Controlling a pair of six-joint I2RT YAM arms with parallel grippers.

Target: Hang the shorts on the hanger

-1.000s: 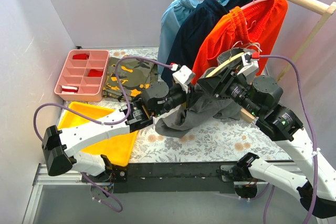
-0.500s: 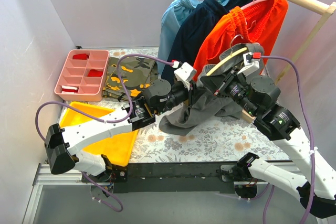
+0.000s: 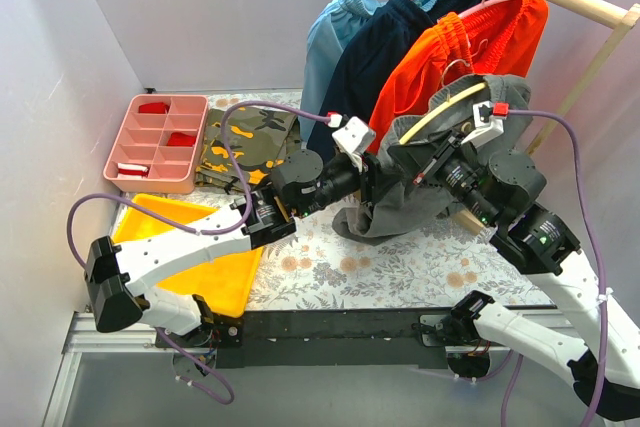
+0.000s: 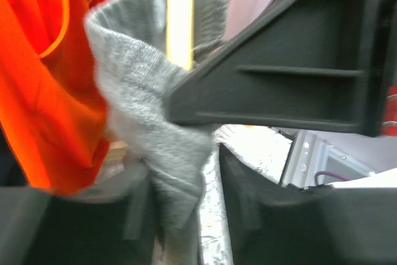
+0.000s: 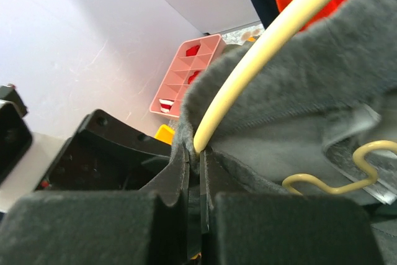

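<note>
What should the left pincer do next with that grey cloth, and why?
Probably let go of the shorts and back away. The left pincer is opening around a fold of grey cloth, the right pincer clamps the hanger's end, and much cloth sags below it.

Shorts (image 3: pixel 398 209) partly over hanger (image 3: pixel 441 112)

Top view bright, even, sharp, soft shadows. Left wrist view heavily blurred. Right wrist foreground out of focus.
</note>
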